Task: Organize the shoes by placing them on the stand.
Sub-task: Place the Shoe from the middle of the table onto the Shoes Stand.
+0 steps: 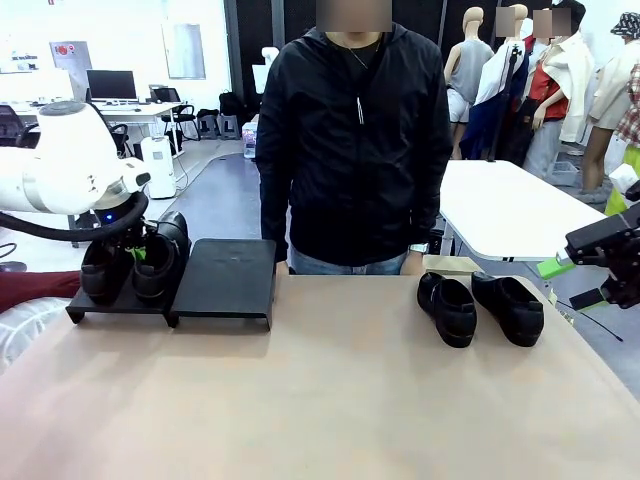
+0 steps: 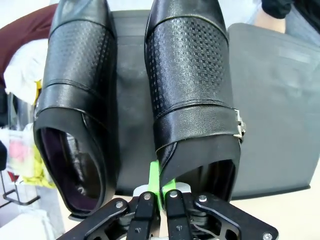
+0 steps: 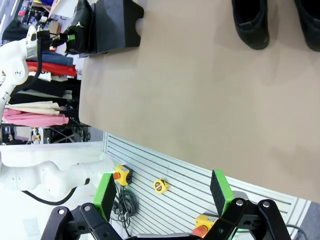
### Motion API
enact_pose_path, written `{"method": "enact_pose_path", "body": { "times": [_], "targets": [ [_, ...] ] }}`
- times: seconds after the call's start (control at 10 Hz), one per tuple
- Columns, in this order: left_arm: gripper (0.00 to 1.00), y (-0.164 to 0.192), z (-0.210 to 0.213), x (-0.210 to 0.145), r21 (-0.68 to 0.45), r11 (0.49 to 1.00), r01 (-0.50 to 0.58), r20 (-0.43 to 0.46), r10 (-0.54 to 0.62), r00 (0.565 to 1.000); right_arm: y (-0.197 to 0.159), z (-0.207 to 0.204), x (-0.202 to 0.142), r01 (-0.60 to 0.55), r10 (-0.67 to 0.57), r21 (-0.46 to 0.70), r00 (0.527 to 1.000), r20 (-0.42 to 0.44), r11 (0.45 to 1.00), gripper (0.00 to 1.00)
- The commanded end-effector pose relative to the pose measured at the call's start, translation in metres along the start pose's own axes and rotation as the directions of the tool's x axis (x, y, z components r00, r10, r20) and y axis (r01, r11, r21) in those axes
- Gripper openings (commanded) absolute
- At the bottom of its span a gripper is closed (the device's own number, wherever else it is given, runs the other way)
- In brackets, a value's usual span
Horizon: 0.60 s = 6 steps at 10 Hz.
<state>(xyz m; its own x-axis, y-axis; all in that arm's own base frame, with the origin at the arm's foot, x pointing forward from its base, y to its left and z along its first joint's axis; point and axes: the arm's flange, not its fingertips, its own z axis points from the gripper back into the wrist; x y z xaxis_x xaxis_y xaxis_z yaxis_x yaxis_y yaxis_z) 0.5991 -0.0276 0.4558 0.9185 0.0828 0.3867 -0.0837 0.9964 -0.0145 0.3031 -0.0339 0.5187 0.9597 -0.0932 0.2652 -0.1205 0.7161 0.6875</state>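
Two black shoes [image 1: 103,270] [image 1: 157,265] rest side by side on the left platform [image 1: 120,312] of the stand, toes pointing away from my wrist camera. My left gripper [image 1: 143,250] is shut on the left side rim of the right-hand one [image 2: 192,85], with its green pads [image 2: 155,182] pinching the leather; the other shoe [image 2: 77,85] lies beside it. The stand's right platform [image 1: 228,280] is bare. Two more shoes [image 1: 447,308] [image 1: 510,307] lie on the table at the right. My right gripper [image 3: 162,192] hangs open off the table's right side [image 1: 600,262].
A person in a black jacket [image 1: 350,140] stands at the far edge, hands low by the table. The tan table [image 1: 330,400] has free room in the middle and front. A white table [image 1: 510,205] stands behind at the right.
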Motion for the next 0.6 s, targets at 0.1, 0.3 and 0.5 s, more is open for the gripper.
{"method": "enact_pose_path", "body": {
  "times": [0.1, 0.3, 0.5],
  "targets": [
    [0.00, -0.0021, 0.0013, 0.0074, 0.052, 0.998, -0.022, 0.004, 0.022, 1.000, 0.0012, 0.0001, 0.0015, -0.004, 0.003, 0.031, 1.000, 0.006, 1.000, 1.00],
    [0.51, -0.0036, 0.0001, 0.0063, 0.083, 0.996, -0.013, 0.006, 0.013, 1.000, 0.0012, 0.0001, 0.0015, -0.004, 0.003, 0.031, 1.000, 0.006, 1.000, 1.00],
    [1.00, -0.0047, -0.0003, 0.0064, 0.081, 0.997, -0.015, 0.000, 0.015, 1.000, 0.0012, 0.0001, 0.0015, -0.004, 0.003, 0.031, 1.000, 0.006, 1.000, 1.00]
  ]
}}
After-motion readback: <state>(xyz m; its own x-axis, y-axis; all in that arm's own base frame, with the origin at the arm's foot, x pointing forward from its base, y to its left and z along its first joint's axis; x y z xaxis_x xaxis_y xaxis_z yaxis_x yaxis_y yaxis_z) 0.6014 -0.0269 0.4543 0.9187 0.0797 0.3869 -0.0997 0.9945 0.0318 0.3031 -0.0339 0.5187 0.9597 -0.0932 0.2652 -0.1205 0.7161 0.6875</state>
